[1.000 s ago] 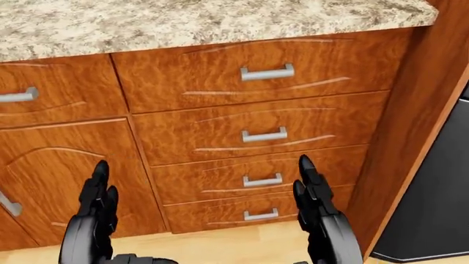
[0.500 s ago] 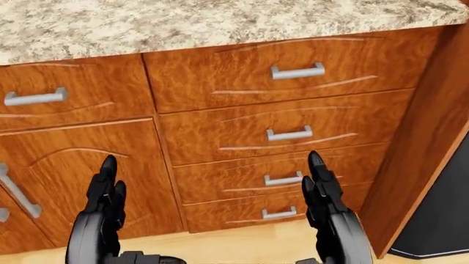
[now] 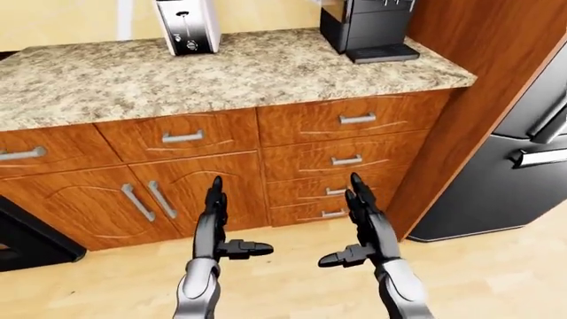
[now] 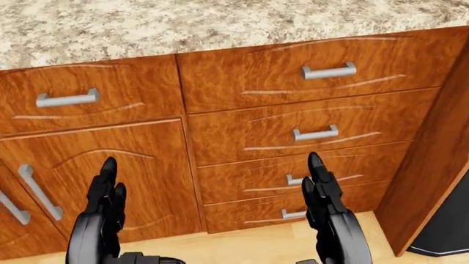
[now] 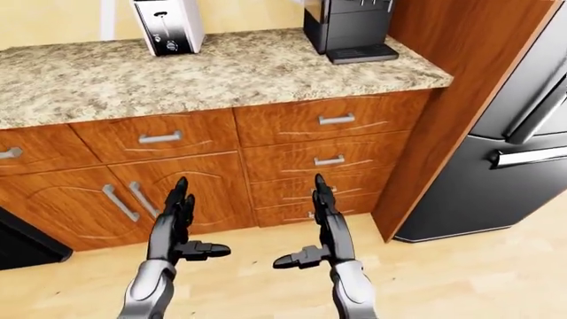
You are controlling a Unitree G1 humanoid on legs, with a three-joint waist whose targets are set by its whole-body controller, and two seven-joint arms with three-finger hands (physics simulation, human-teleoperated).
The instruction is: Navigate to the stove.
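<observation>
No stove shows plainly. A black appliance part (image 3: 26, 236) sticks into the left-eye view at the lower left, low by the floor; I cannot tell what it is. My left hand (image 3: 226, 226) and right hand (image 3: 347, 222) are both open and empty. Their fingers point up, held over the floor before the wooden cabinets. Both hands also show in the head view, the left (image 4: 103, 212) and the right (image 4: 326, 209).
A granite counter (image 3: 221, 73) tops wooden drawers (image 3: 345, 159) and cupboard doors (image 3: 146, 199). A white toaster (image 3: 188, 25) and a black coffee machine (image 3: 363, 26) stand on it. A wooden side panel (image 3: 460, 100) and a black fridge (image 3: 514, 166) stand at the right. The floor (image 3: 292, 286) is light wood.
The whole head view has shifted: the cabinets and drawers slid right in the picture, so the camera has moved left. The hands keep the same pose.
</observation>
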